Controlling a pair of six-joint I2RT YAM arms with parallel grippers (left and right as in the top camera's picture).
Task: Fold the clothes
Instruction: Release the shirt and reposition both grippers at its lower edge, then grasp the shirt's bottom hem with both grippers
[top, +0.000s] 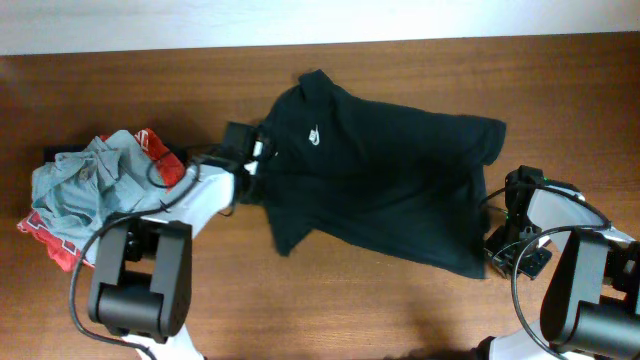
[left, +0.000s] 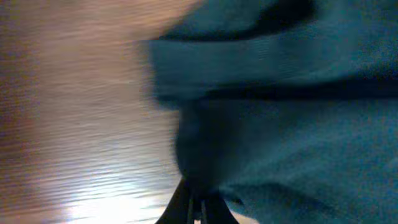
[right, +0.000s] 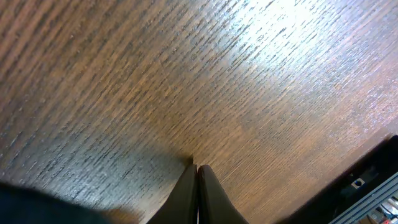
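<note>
The black T-shirt (top: 380, 190) lies spread across the middle of the table, slightly rumpled, with its small white logo (top: 315, 133) facing up. My left gripper (top: 252, 165) is at the shirt's left edge. In the left wrist view, its fingers (left: 198, 202) are shut on a fold of the black T-shirt (left: 292, 124). My right gripper (top: 505, 245) is beside the shirt's lower right corner. In the right wrist view, its fingers (right: 197, 171) are shut with nothing between them, over bare wood. A bit of black fabric (right: 31, 205) shows at the lower left.
A pile of other garments lies at the table's left: a grey-blue one (top: 85, 175) on top, a red-and-white one (top: 152, 145) and a dark one (top: 60, 155) under it. The wooden table (top: 400, 310) runs to a white wall at the back.
</note>
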